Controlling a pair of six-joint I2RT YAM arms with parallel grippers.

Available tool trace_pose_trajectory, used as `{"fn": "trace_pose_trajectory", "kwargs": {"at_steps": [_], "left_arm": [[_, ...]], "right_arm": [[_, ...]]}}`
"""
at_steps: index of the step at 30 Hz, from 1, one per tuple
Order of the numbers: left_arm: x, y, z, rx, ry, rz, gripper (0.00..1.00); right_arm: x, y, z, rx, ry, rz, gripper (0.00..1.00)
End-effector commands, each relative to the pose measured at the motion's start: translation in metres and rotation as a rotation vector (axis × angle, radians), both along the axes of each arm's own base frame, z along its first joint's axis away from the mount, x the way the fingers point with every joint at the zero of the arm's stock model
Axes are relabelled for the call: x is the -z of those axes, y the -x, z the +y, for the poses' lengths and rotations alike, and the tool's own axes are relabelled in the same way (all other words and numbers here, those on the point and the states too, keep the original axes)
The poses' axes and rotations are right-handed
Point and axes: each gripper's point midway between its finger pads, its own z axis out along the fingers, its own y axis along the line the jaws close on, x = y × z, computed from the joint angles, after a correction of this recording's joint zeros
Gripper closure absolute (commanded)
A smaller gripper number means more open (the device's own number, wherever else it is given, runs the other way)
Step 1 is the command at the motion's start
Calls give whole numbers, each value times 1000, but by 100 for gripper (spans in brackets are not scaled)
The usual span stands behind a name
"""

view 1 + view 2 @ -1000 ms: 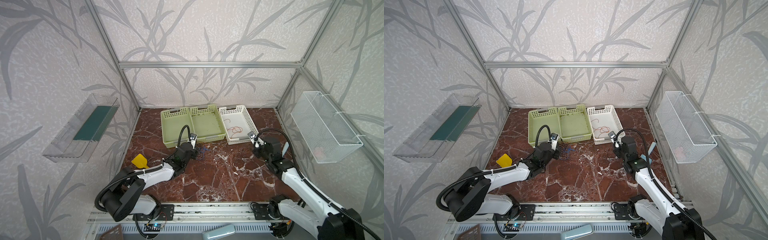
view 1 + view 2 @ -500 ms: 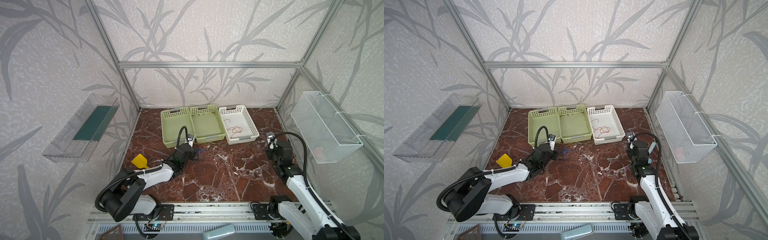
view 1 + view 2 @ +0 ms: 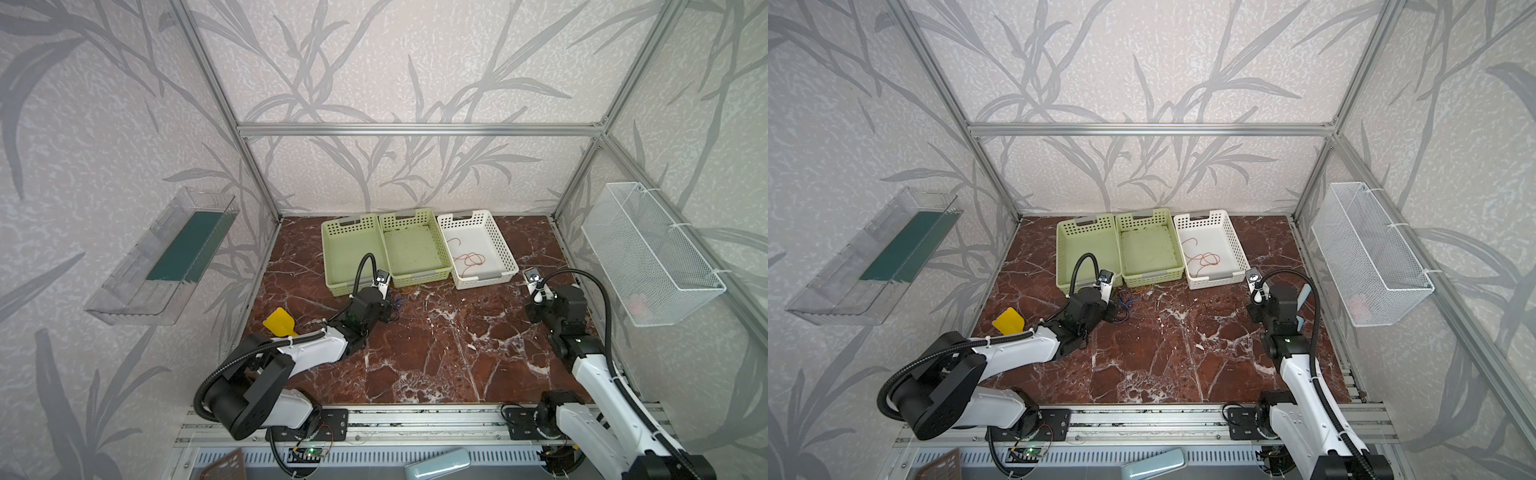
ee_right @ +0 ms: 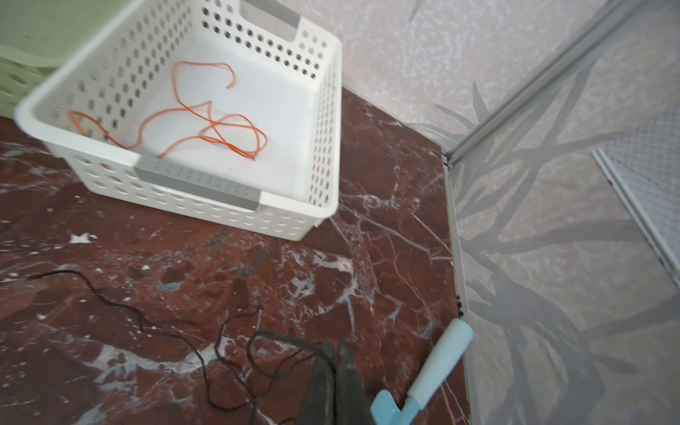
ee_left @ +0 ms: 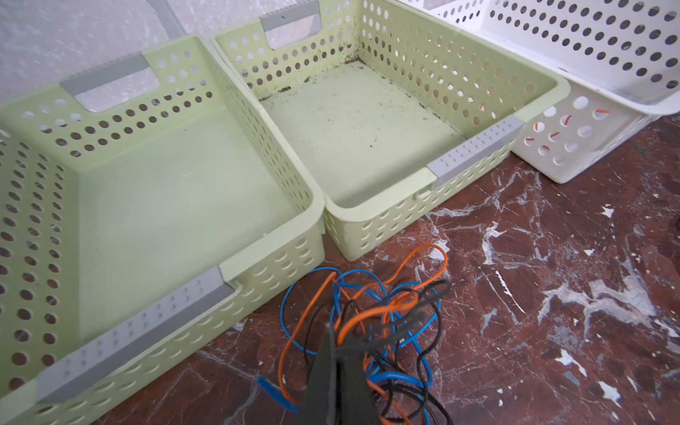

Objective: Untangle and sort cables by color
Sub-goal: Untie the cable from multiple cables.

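1. Three perforated baskets stand side by side along the far edge of your red marble table (image 3: 436,353). They are the left green basket (image 3: 325,257), the middle green basket (image 3: 422,279) and, furthest right, the white basket (image 3: 486,280).
2. One orange cable (image 4: 213,128) lies in loose loops on the floor of the white basket. It shows in both top views.
3. A tangle (image 5: 368,312) of blue, orange and dark cables sits on the marble. It lies just on the near side of the seam where the two green baskets meet.
4. Your left gripper (image 5: 336,342) is low at the near side of the tangle. Its fingers are pressed together with strands bunched at the tips, so it is pinching into the knot. You cannot tell which colour is caught.
5. Your right gripper (image 4: 333,347) is at the right side of the table, on the near side of the white basket's right corner and well apart from the tangle. Its fingers are pressed together, pinching the end of a dark cable (image 4: 141,322).
6. From those tips the dark cable loops and then runs in a wavy line leftward across the marble. It shows in the right wrist view only and is too thin to make out in the top views.
7. A pale blue tool (image 4: 438,364) lies on the marble just right of the right gripper, beside the right wall.
8. A yellow scraper (image 3: 280,322) lies near the table's left edge, beside the left arm.
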Motion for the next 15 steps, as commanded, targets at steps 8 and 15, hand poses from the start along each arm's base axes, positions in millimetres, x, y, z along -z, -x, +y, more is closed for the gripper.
{"fn": "trace_pose_trajectory", "kwargs": {"at_steps": [8,15], "left_arm": [[5,17,-50,237,107,23,100],[7,26,-70,325,109,25,100]], "right_arm": [[-86,17,109,-494,-40,-183,100],[-147,19,145,-611,-22,-316,100]]}}
